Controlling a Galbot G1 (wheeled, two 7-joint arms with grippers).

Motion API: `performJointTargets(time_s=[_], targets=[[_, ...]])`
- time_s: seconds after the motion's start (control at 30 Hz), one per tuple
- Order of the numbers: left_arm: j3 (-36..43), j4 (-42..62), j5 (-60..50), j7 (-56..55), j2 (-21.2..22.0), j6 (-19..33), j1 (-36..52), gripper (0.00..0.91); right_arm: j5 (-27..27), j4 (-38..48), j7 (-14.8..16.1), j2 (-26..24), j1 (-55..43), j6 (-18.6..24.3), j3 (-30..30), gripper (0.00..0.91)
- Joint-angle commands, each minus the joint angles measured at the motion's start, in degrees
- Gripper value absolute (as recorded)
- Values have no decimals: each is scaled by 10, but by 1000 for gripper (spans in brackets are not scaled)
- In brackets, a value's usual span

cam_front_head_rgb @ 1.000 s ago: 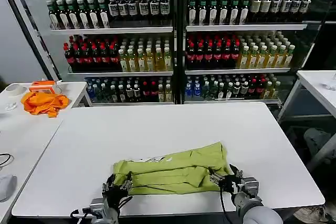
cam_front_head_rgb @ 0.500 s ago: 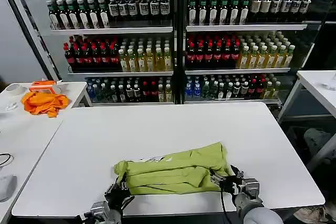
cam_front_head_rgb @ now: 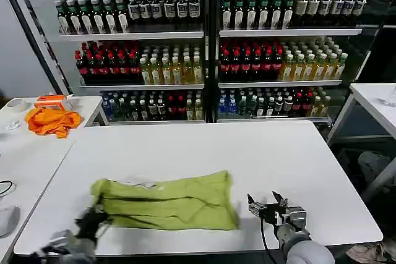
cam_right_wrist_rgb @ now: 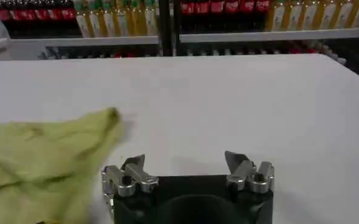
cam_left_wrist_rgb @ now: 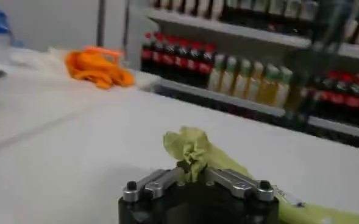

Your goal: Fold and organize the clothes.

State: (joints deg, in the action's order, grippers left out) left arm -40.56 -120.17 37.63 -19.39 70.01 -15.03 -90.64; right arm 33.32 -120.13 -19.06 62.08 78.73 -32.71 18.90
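The lime shirt [cam_front_head_rgb: 167, 202] lies folded in a long band near the front edge of the white table [cam_front_head_rgb: 204, 153], left of centre. My left gripper [cam_front_head_rgb: 94, 219] is at its left end, shut on a bunched corner of the fabric [cam_left_wrist_rgb: 194, 149]; in the left wrist view the cloth is pinched between the left gripper [cam_left_wrist_rgb: 191, 173] fingers. My right gripper [cam_front_head_rgb: 266, 204] rests low over the table just right of the shirt, open, with nothing in it. In the right wrist view the shirt's edge [cam_right_wrist_rgb: 45, 152] lies apart from the right gripper [cam_right_wrist_rgb: 185, 161].
An orange cloth [cam_front_head_rgb: 52, 120] lies on the side table [cam_front_head_rgb: 31, 159] at the left. Shelves of bottles [cam_front_head_rgb: 210, 47] stand behind the table. Another white table [cam_front_head_rgb: 374, 100] is at the right. Bare tabletop stretches behind and right of the shirt.
The left gripper has pulled the shirt to the left along the front edge. The right gripper is now clear of the shirt's right end and stands open where it was.
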Motion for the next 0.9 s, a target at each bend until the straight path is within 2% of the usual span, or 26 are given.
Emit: performJointTargets(time_s=[0.03,0.13,0.27,0.47,0.73,0.77,0.8,0.83,0.9], targets=[[-112,-93,266,10,-48,-55,4,20,1,0,-1,-2,-2,-1,0,907],[-38,-126,325,17,-5,-74,27,20,1,-1,-1,-3,-1,-1,2,907],[74,-125,297,28,32,-72,50,20,-1,-4,-2,-5,5,-2,7,907],[198,-49,179,51,55,-51,86,20,-6,-9,-2,-3,21,-1,14,907],[284,15,70,54,68,-40,116,30,-9,-6,0,-3,28,1,19,907],[292,27,57,54,69,-41,118,81,-8,-5,0,-3,27,1,20,907],[294,31,48,55,70,-41,119,554,-8,-5,0,-4,26,1,19,907],[298,35,42,59,71,-40,119,887,-8,-5,0,-4,26,1,19,907],[303,30,41,66,74,-38,116,907,-8,-5,0,-3,25,0,19,907]])
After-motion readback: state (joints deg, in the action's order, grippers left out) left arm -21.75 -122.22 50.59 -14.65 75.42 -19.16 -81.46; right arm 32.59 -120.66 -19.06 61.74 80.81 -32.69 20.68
